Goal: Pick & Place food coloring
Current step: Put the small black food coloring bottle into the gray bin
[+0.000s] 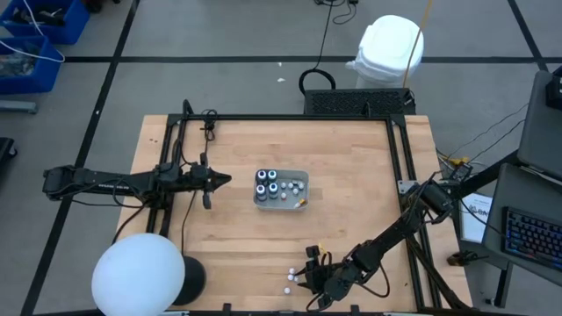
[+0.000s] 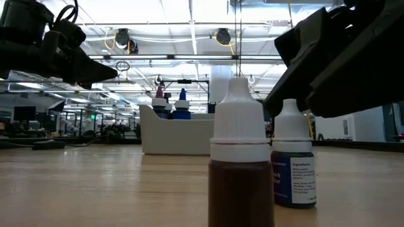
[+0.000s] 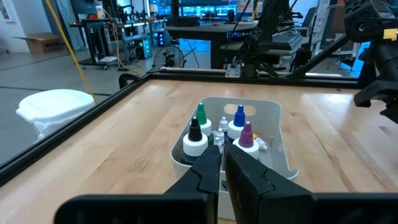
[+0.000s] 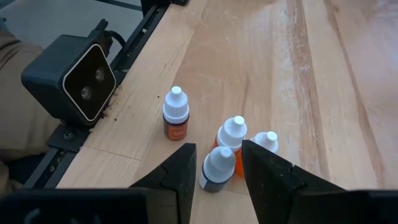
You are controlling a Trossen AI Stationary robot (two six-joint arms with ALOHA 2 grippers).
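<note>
Several small food coloring bottles with white caps stand on the wood near the table's near edge [image 1: 291, 277]. A brown one [image 4: 176, 115] stands apart. An orange one [image 4: 231, 140] and another [image 4: 267, 143] stand close together. My right gripper [image 4: 217, 148] slants down with a blue-labelled bottle [image 4: 217, 169] between its fingers. More bottles with coloured caps [image 3: 200, 115] stand in the white tray [image 1: 281, 202] at the table's middle. My left gripper [image 3: 221, 155] hovers shut and level just left of the tray. My right gripper has the blue-labelled bottle between its two fingers, one finger [image 4: 186, 168] on each side of its cap and shoulder [image 4: 208, 177]. The fingers slant down from the table's right. The bottle stands upright, and its base seems to be on the wood.
The low camera's black box [image 4: 71, 74] sits on the frame rail right beside the loose bottles. A white dome [image 1: 139, 274] stands at the near left corner. A white bin [image 1: 391, 44] stands beyond the far edge. Bare wood lies between the tray and the loose bottles.
</note>
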